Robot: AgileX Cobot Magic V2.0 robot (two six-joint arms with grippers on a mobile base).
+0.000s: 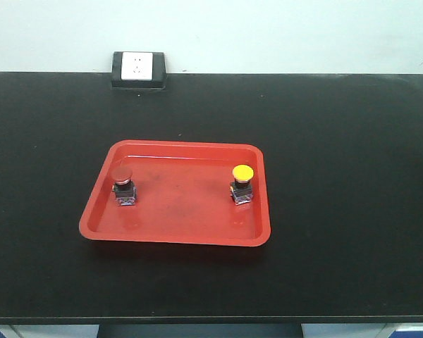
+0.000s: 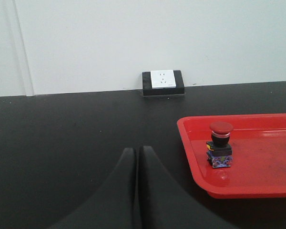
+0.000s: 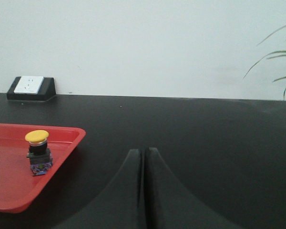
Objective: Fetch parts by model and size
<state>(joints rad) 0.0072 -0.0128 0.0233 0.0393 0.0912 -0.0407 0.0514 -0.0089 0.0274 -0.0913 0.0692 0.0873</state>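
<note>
Front view: a red tray [image 1: 176,232] sits mid-tabletop [image 1: 352,211]. The red-capped switch [image 1: 124,186] stands upright at the tray's 9 o'clock side, the yellow-capped switch [image 1: 242,184] upright at its 3 o'clock side, well apart. A wall socket block [image 1: 139,69] lies at 12 o'clock by the wall. No arm shows here.

Left wrist view: the left claw [image 2: 137,153] is closed, fingers pressed together and holding nothing, held level well above the tabletop. The red-capped switch lies toward 2 o'clock from it, just inside the tray's left rim, about midway along it. To fetch it well, I judge the claw should open first, clear the raised rim, then close on the boxy base, not the rounded cap.

Right wrist view: the right claw [image 3: 143,153] is likewise closed and empty. The yellow-capped switch [image 3: 38,152] stands toward 10 o'clock, near the tray's right rim. The same applies: open wide, come in over the rim, square the fingers to the base's flat sides so it does not tip.
</note>
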